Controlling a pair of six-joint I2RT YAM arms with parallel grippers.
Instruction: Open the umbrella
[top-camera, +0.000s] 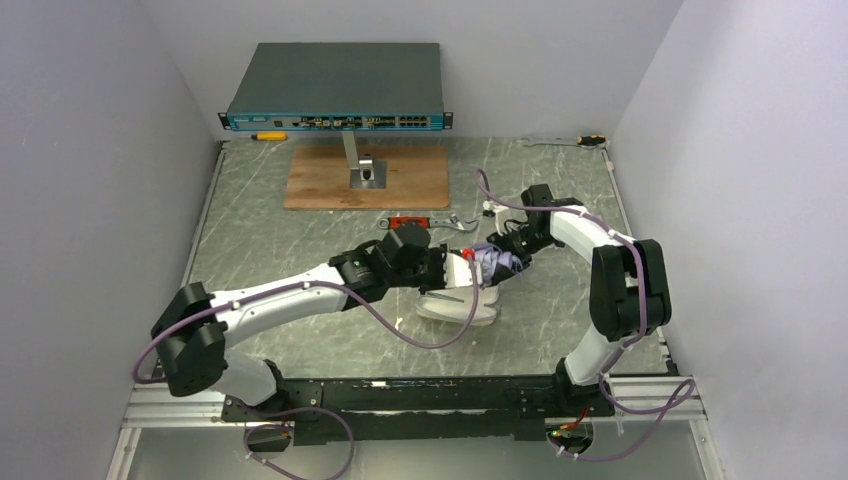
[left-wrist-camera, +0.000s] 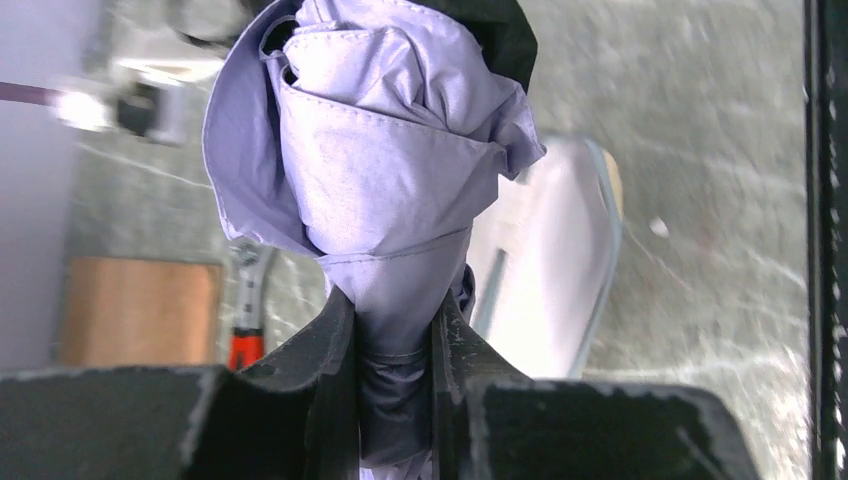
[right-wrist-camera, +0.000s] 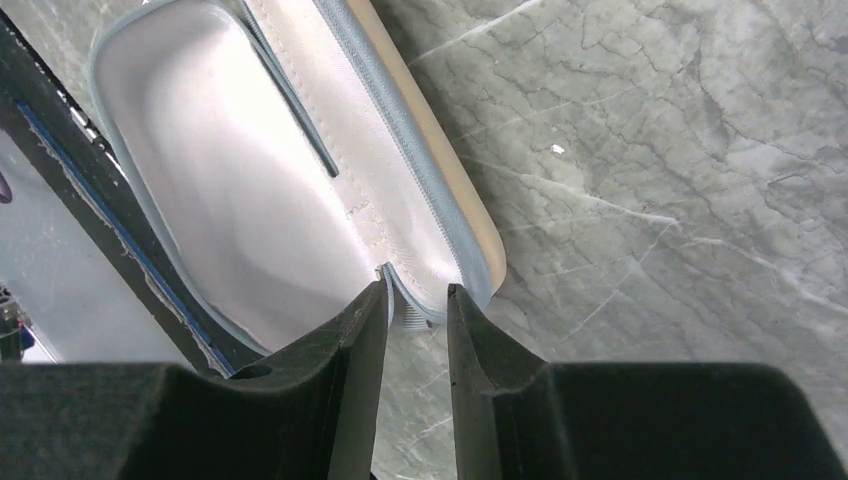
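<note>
The left gripper (left-wrist-camera: 395, 312) is clamping the umbrella (left-wrist-camera: 385, 150) by the narrow neck of its bunched lilac fabric, near the middle of the table (top-camera: 290, 235), beside a white pouch (right-wrist-camera: 250, 200). The right gripper (right-wrist-camera: 416, 292) is hovering, jaws narrowly parted, nothing between them. Opening likely calls for a steady left hold while the right seeks the handle. Shaft and handle are hiding from every view.

Pale walls (top-camera: 90, 150) enclose a grey marbled table (top-camera: 560, 330).
</note>
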